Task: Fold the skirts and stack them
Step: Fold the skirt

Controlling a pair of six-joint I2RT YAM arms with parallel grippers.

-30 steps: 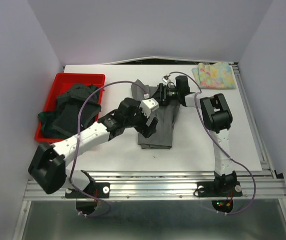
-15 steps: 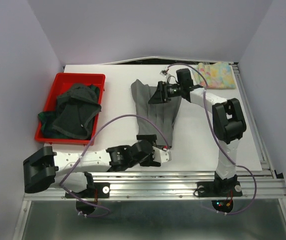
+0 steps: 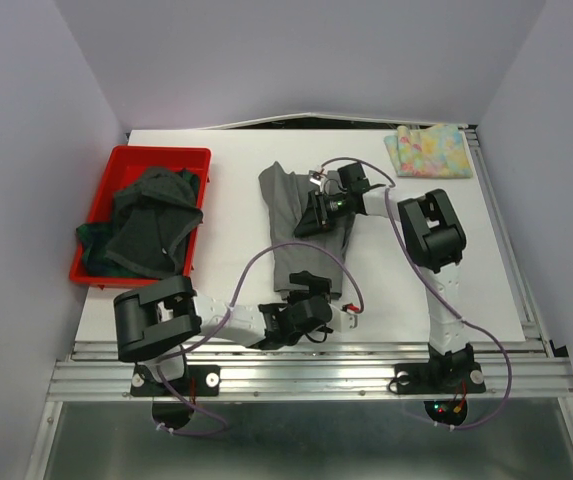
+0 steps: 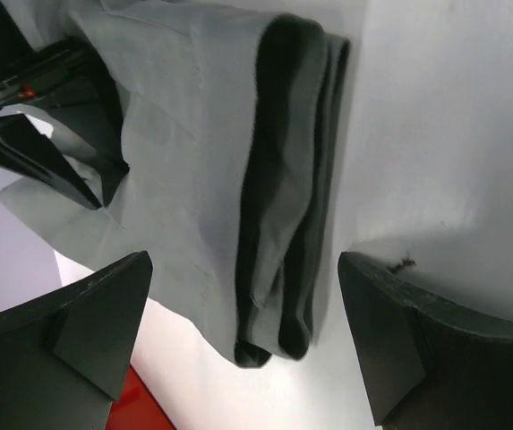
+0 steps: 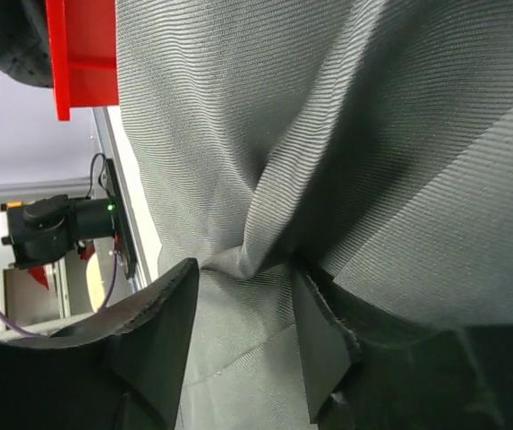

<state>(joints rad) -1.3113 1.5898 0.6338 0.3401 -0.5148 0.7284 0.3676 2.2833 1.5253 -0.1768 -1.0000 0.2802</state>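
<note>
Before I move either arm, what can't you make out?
- Top view: right arm covers its jaws on the grey skirt; right wrist view shows cloth bunched between them, grip unconfirmed.
- Top view: dark skirts heaped in the red bin; count unclear.
- Left wrist view: shadow hides the layer count in the skirt's folded edge.

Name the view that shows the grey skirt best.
Top external: the grey skirt lies nearly whole in frame. Left wrist shows only its folded near end; right wrist shows only puckered cloth up close.
</note>
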